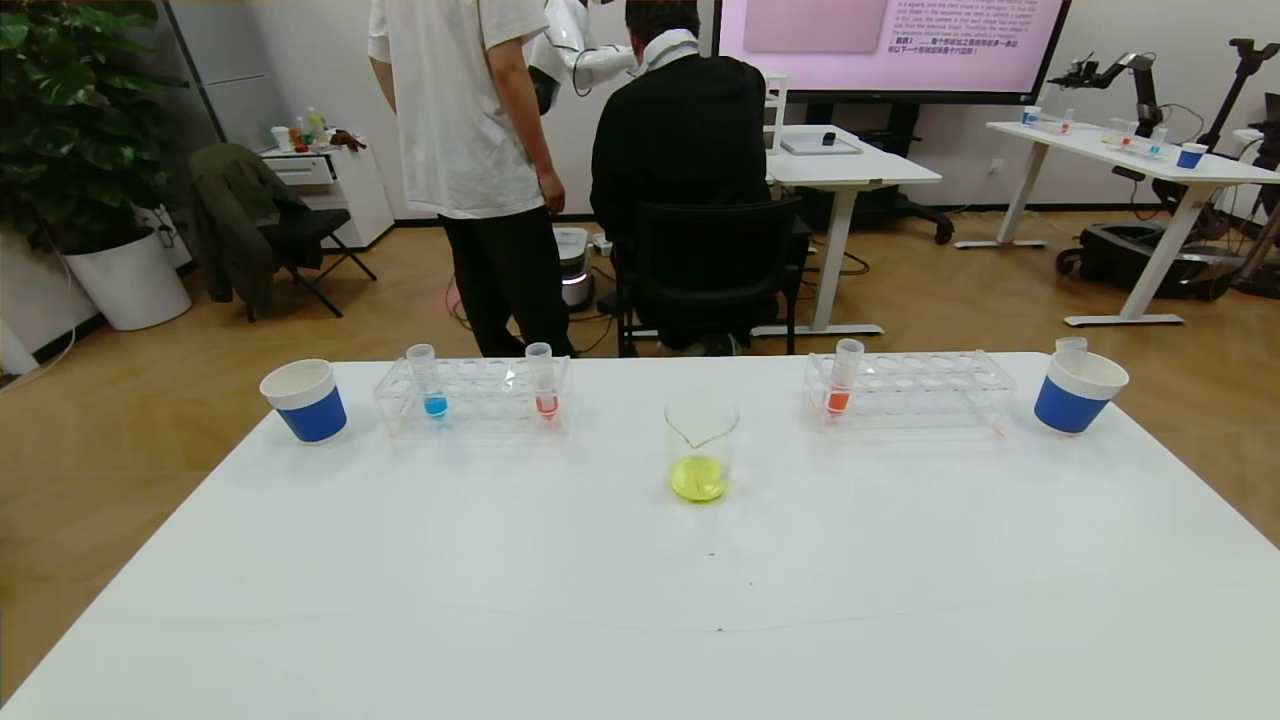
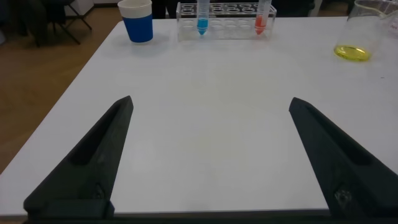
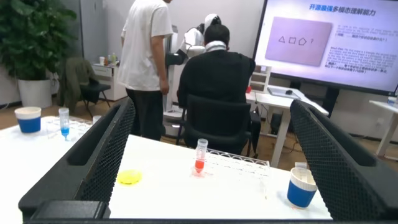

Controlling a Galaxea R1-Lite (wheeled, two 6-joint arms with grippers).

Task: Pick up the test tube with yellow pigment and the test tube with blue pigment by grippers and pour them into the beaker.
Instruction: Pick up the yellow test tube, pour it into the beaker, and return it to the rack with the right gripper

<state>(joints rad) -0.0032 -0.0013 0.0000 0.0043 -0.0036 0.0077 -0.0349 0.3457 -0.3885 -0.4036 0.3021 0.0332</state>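
Observation:
The beaker (image 1: 702, 440) stands mid-table with a shallow yellow pool in its bottom; it also shows in the left wrist view (image 2: 365, 31). The test tube with blue pigment (image 1: 428, 380) stands upright in the left clear rack (image 1: 470, 398) and is seen far off as the blue tube (image 2: 202, 15) (image 3: 64, 122). No tube showing yellow liquid is in view. My left gripper (image 2: 211, 101) hovers open over bare table near the front, well short of the rack. My right gripper (image 3: 212, 104) is open too, with nothing between its fingers. Neither gripper shows in the head view.
Orange-red tubes (image 1: 542, 382) (image 1: 843, 378) stand in the left rack and the right rack (image 1: 925, 392). Blue-and-white paper cups (image 1: 305, 400) (image 1: 1078, 392) flank the racks; a clear tube top pokes from the right one. Two people and a chair are behind the table.

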